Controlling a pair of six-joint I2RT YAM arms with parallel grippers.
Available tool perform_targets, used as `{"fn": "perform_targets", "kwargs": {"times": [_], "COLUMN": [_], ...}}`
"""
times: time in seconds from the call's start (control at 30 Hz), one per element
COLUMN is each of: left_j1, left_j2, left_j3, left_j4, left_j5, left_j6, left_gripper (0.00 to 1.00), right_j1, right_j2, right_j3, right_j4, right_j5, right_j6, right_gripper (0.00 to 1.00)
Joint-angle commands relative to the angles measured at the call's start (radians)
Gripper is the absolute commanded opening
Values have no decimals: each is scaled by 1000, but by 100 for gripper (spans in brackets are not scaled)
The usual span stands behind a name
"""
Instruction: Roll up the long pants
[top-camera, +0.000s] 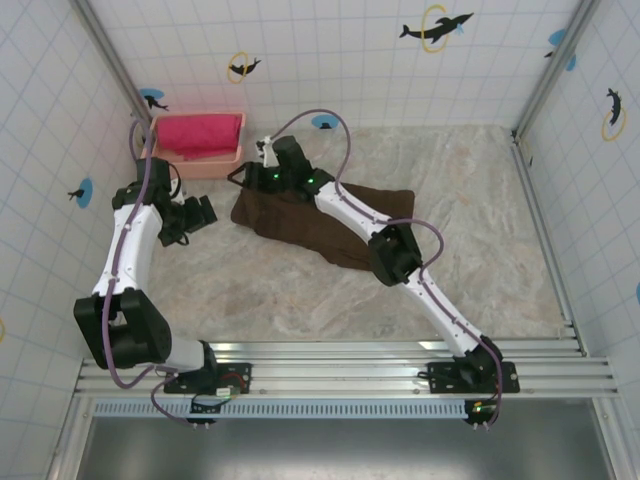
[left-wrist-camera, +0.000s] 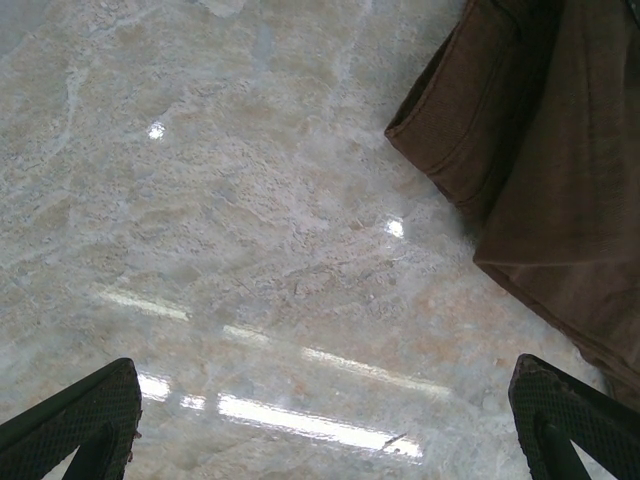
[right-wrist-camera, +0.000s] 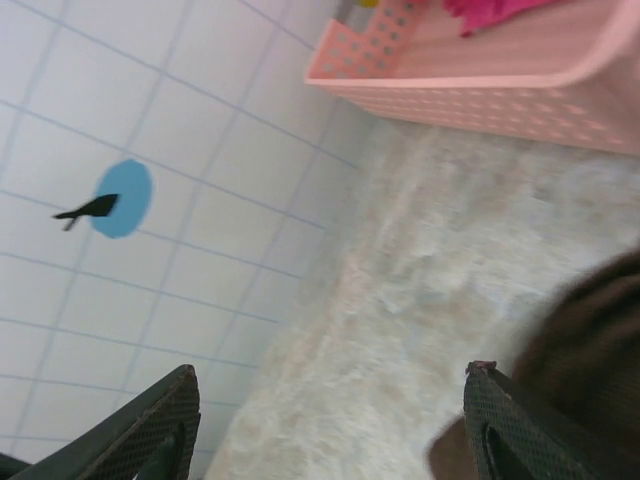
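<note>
The long pants (top-camera: 330, 228) lie as a dark brown, partly folded heap on the marble table top, just right of the pink basket. My right gripper (top-camera: 260, 163) hovers over their far left end, open, with nothing between its fingers. In the right wrist view the pants (right-wrist-camera: 590, 345) are a dark blur beside the right finger (right-wrist-camera: 510, 430), and the gripper (right-wrist-camera: 330, 410) frames bare table. My left gripper (top-camera: 204, 213) stands open a little left of the pants. In the left wrist view a folded, hemmed edge of the pants (left-wrist-camera: 530, 150) lies at the upper right, apart from the gripper (left-wrist-camera: 325, 410).
A pink perforated basket (top-camera: 225, 165) holding a bright pink cloth (top-camera: 198, 134) stands at the back left against the tiled wall; the basket (right-wrist-camera: 480, 75) is close ahead of my right gripper. Tiled walls enclose the table on three sides. Bare marble (top-camera: 300, 300) lies in front of the pants.
</note>
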Motion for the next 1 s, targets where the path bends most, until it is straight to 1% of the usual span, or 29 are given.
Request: {"fn": "perform_targets", "kwargs": {"times": [0.0, 0.1, 0.2, 0.27, 0.37, 0.43, 0.53, 0.63, 0.77, 0.83, 0.97], "left_j1": [-7, -10, -15, -23, -46, -69, -105, -137, -167, -184, -211], "left_j2": [-21, -18, -11, -1, 16, 29, 56, 100, 181, 215, 251], "left_j3": [9, -5, -19, -20, -11, -5, -8, -10, 30, 61, 90], "left_j4": [1, 26, 55, 71, 92, 106, 135, 168, 188, 188, 190], "left_j5": [9, 22, 38, 54, 64, 63, 62, 70, 73, 74, 71], "left_j6": [-16, -34, -53, -66, -77, -87, -105, -123, -135, -135, -153], "left_gripper": [97, 97, 97, 97, 97, 97, 97, 97, 97, 97, 96], "right_j1": [-12, -40, -86, -130, -201, -254, -334, -383, -436, -466, -519], "right_j2": [4, -47, -112, -190, -365, -472, -587, -675, -790, -847, -906], "right_j3": [39, 29, 9, -61, -249, -370, -497, -645, -875, -1000, -1150], "right_j4": [13, -128, -355, -465, -557, -577, -641, -684, -645, -585, -532], "right_j5": [-25, -49, -18, 32, 119, 149, 158, 184, 214, 220, 226], "right_j6": [9, -86, -226, -294, -426, -476, -532, -594, -599, -575, -560], "right_gripper": [71, 70, 63, 62, 64, 68, 69, 69, 69, 69, 70]}}
